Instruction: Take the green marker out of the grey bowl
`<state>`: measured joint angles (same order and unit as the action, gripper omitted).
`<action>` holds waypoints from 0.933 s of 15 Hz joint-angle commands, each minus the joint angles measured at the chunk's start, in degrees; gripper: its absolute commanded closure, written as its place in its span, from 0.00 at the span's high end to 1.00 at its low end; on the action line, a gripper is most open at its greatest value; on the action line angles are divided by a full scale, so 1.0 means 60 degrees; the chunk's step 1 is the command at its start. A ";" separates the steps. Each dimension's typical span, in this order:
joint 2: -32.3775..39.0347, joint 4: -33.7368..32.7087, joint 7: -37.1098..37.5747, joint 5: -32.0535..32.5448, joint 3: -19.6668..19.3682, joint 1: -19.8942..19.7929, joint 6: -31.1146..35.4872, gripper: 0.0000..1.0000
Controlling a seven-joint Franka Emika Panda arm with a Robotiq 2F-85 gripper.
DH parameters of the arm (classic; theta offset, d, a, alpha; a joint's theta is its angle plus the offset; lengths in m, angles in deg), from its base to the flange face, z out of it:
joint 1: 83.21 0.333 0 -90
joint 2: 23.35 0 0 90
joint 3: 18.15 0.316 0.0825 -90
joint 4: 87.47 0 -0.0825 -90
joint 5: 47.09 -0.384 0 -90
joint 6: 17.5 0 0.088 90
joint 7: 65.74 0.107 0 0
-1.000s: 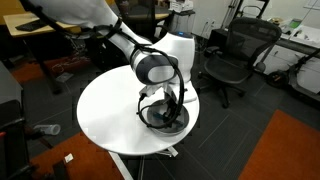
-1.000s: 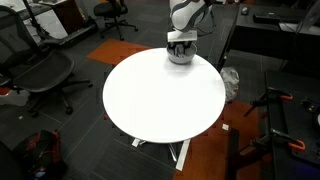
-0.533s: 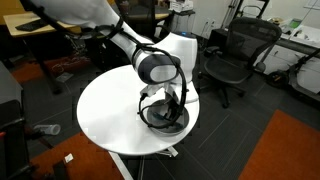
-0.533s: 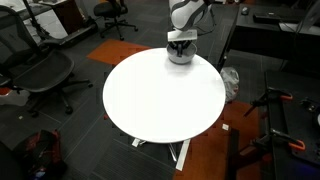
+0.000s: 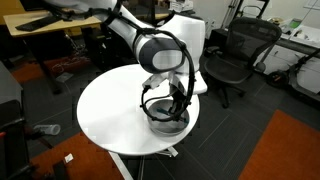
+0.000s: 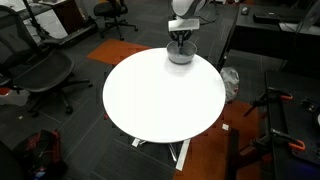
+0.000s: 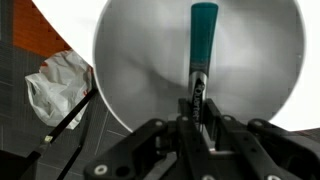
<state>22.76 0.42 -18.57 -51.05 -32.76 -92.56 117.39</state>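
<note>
Round white surface bears a smooth round grey bowl; above it, the hand pinches a slim teal-green marker, its long axis roughly level, teal end pointing out to the side.

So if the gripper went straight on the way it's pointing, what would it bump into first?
Most likely the grey bowl. The gripper points down into it, and the green marker it holds sticks out to the side, so the fingertips or the marker would probably touch the bowl's inside first. The depth is hard to judge.

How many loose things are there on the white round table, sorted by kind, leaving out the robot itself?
grey bowl: 1
green marker: 1
Total: 2
</note>
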 commanded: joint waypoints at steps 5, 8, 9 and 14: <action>-0.2025 0.1317 -0.0715 0.0197 -0.0329 0.0158 -0.0344 0.05; -0.2839 0.1924 -0.0380 0.0521 -0.0473 0.0466 -0.0504 0.05; -0.3142 0.2175 -0.0241 0.0674 -0.0508 0.0604 -0.0510 0.05; -0.4508 0.3196 0.0429 0.1438 -0.0383 0.1159 -0.0802 0.05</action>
<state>2.43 13.64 -19.25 -45.31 -34.74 -88.20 114.32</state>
